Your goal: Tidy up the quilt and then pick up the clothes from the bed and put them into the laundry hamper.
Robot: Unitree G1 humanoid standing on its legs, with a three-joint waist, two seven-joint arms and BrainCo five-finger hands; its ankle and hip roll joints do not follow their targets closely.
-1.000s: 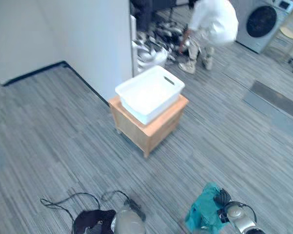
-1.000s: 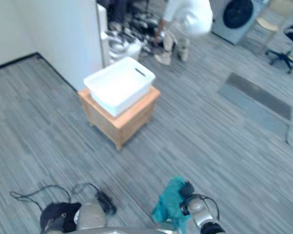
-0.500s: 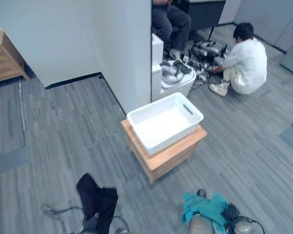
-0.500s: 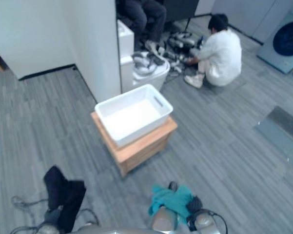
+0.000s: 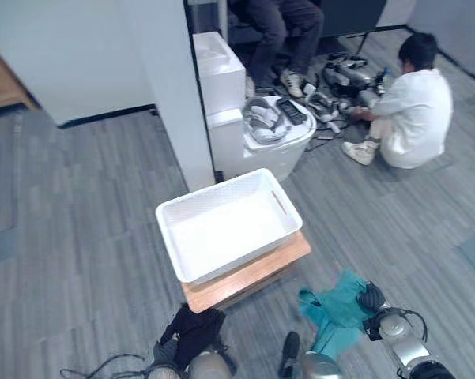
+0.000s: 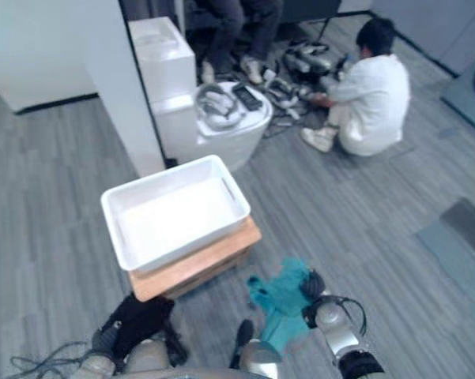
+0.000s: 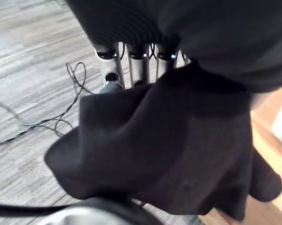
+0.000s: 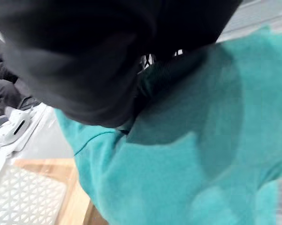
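A white laundry hamper [image 5: 225,229] stands empty on a low wooden stand [image 5: 249,278]. Just in front of the stand, low in the eye views, my left hand [image 6: 104,345] is shut on a black garment [image 5: 191,332]. In the left wrist view the black cloth [image 7: 169,150] drapes over the silver fingers [image 7: 131,65]. To the right of the stand my right hand [image 5: 370,298] is shut on a teal garment [image 5: 336,309], which hangs above the floor. In the right wrist view the teal cloth [image 8: 187,154] hangs beside the hamper's corner [image 8: 23,197].
A white partition wall [image 5: 166,79] rises behind the hamper. White bins with gear [image 5: 261,134] sit beyond it. One person in a white shirt [image 5: 411,110] crouches on the grey carpet at the back right, and another person's legs [image 5: 280,24] show at the top.
The camera has moved: the hamper now lies closer and lower in the picture. The black garment has come in from the left to the stand's front edge. The teal garment stays in my right hand.
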